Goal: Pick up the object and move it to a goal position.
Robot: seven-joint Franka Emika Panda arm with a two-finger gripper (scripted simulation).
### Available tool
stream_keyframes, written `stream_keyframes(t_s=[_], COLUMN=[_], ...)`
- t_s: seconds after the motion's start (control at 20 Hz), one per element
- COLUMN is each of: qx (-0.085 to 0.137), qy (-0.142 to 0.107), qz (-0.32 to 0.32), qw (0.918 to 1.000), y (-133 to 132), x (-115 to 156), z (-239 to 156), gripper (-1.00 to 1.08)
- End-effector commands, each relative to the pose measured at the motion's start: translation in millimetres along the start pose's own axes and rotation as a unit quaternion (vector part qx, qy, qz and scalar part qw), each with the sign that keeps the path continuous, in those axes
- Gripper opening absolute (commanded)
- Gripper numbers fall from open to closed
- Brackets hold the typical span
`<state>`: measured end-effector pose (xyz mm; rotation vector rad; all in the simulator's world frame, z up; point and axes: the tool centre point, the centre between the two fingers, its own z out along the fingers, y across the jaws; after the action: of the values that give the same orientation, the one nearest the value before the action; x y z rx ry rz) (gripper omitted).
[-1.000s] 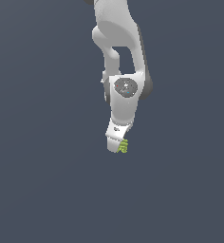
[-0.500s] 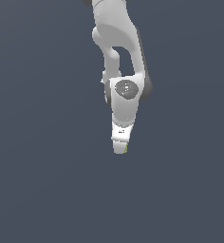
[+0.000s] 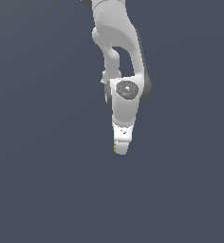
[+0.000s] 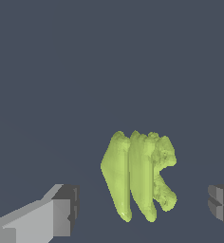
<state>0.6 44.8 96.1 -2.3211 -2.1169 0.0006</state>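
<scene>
The object [image 4: 137,175] is a small yellow-green lumpy piece with ridges. In the wrist view it lies on the dark grey floor between my two fingers. A clear gap shows between it and each finger [image 4: 61,213], so nothing is gripped. In the exterior view the white gripper [image 3: 121,150] points straight down and covers almost all of the object [image 3: 115,147]. Only a thin green sliver shows at the gripper's edge, on the exterior view's left. The gripper is open around the object.
A flat, dark grey-blue floor [image 3: 42,190] fills both views. The white arm [image 3: 118,42] comes down from the top of the exterior view. No goal marker shows.
The gripper has shifted toward the exterior view's right and slightly lower, over the object. The object showed beside the fingertips before and is now almost fully hidden behind them.
</scene>
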Motion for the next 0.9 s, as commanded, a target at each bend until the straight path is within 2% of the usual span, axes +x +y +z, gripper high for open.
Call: stream_keyframes(t_s=[0.0, 0.55, 0.8, 0.85], qx=[0.000, 0.000, 0.000, 0.000], qy=[0.000, 0.000, 0.000, 0.000], qz=[0.000, -0.002, -0.003, -0.003], qw=[1.0000, 1.0000, 1.0000, 1.0000], y=[0.0, -1.2, -0.2, -0.2], x=[0.0, 0.1, 0.2, 0.2], z=[0.3, 42.9, 50.3, 50.3], gripper=[1.00, 1.00, 1.00, -1.00])
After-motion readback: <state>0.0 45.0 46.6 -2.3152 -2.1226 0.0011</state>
